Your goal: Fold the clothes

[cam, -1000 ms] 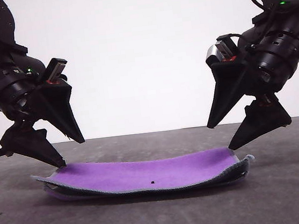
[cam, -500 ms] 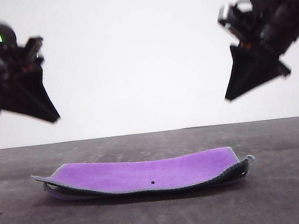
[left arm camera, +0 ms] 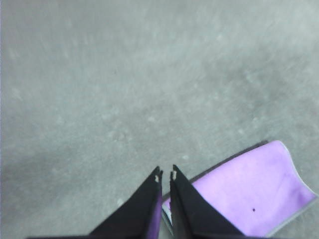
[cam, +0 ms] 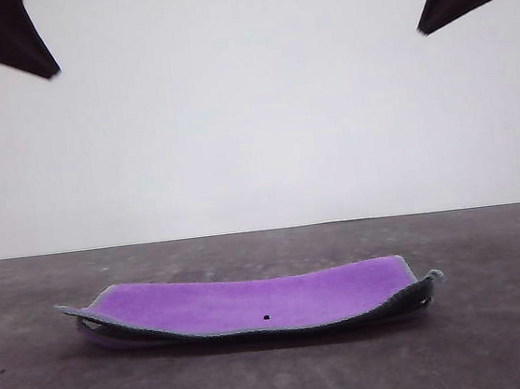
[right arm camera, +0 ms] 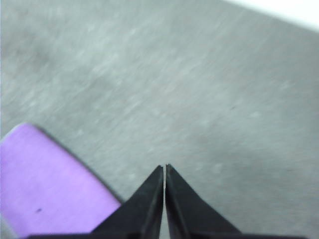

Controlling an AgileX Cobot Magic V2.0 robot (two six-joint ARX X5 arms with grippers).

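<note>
cloth point(cam: 253, 300) folded, purple up | left gripper point(left arm camera: 165, 174), right gripper point(right arm camera: 164, 167): jaws clenched, empty

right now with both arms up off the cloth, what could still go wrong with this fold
1. The cloth lies folded with purple up, but its right end gapes where the layers part; it may spring open.
2. The left corner curls up off the table, so the fold may not settle flat.
3. The left gripper and right gripper have their fingers together and empty; any fix needs a fresh grasp.
</note>
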